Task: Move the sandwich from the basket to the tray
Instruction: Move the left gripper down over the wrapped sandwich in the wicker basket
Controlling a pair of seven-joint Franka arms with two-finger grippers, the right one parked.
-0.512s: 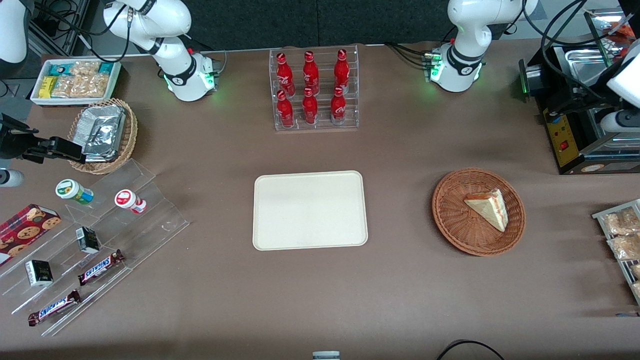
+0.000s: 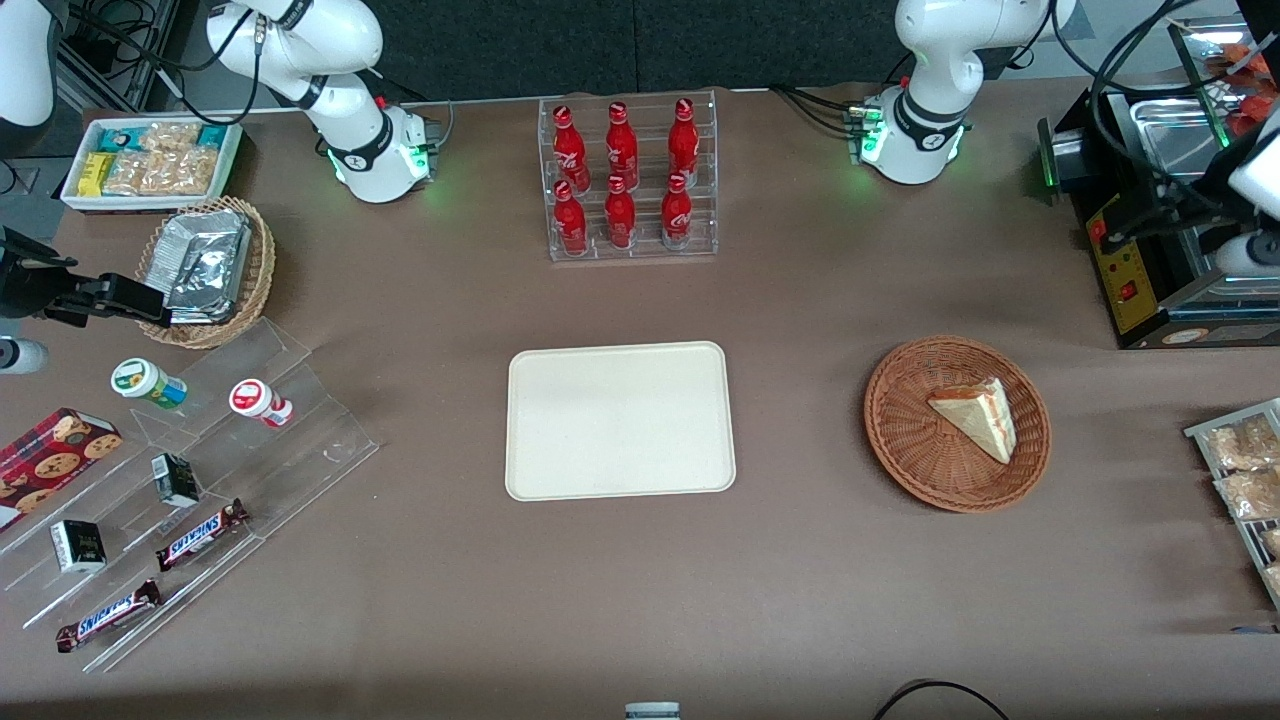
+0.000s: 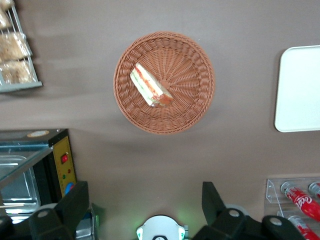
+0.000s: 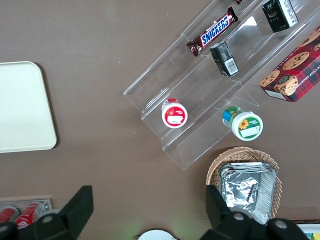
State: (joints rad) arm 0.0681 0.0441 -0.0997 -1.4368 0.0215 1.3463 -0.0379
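The sandwich [image 2: 975, 416], a pale wedge with red and green filling at its edge, lies in the round reddish-brown wicker basket [image 2: 900, 440]. The cream-white tray [image 2: 620, 420] lies flat and bare at mid-table, beside the basket toward the parked arm's end. In the left wrist view the sandwich [image 3: 150, 85] and the basket [image 3: 200, 100] show from high above, with a part of the tray [image 3: 300, 90]. My left gripper [image 3: 145, 202] is open and holds nothing. It hangs high over bare table between the basket and the arm's base [image 3: 160, 232].
A black oven-like appliance [image 2: 1150, 250] stands at the working arm's end, farther from the camera than the basket. A wire rack of snack bags [image 2: 1240, 470] lies beside the basket. A clear rack of red bottles [image 2: 628, 180] stands farther back than the tray.
The left arm's end at the edge of the front view has shifted slightly outward. The sandwich, basket and tray have not moved.
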